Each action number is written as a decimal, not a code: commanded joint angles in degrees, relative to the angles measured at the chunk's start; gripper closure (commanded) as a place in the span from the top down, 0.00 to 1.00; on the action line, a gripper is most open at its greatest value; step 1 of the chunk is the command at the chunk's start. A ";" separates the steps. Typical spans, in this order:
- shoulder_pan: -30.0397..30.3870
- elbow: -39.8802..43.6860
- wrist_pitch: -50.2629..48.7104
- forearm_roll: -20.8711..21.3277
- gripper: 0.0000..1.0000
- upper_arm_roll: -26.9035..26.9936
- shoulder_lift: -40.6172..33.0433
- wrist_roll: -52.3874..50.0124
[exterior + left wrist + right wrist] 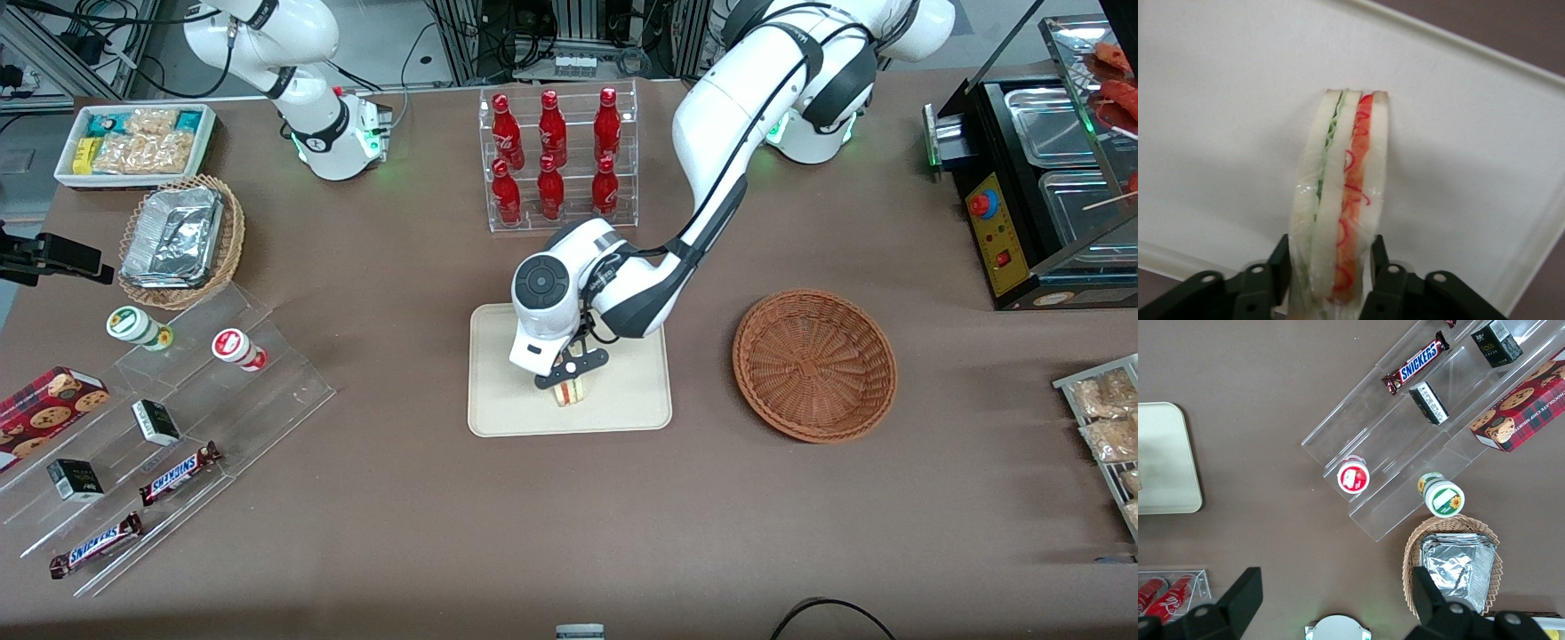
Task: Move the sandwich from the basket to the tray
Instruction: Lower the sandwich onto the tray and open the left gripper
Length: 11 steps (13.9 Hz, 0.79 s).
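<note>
A brown table (373,498) is backed by cabling and equipment racks. The gripper (571,369) is positioned over the tray (498,409), its fingers (1275,267) clamped on the sandwich (1341,207), which stands on edge on the tray. The basket (814,364) lies beside the tray. The sandwich is largely hidden by the arm in the front view.

Black gripper (1328,283), pale sandwich (1341,220) — red, orange, green layers — cream-beige tray (622,400), reddish-brown woven basket (814,364), brown table (400,516).
</note>
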 commanded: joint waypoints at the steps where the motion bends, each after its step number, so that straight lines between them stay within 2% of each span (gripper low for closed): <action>1: 0.08 0.55 -3.13 0.81 1.00 0.53 -3.87 -1.12; 5: 2.55 0.46 -5.07 0.89 1.00 0.44 -8.97 -0.15; 11: 8.25 -0.42 -14.37 1.34 1.00 0.71 -14.60 16.80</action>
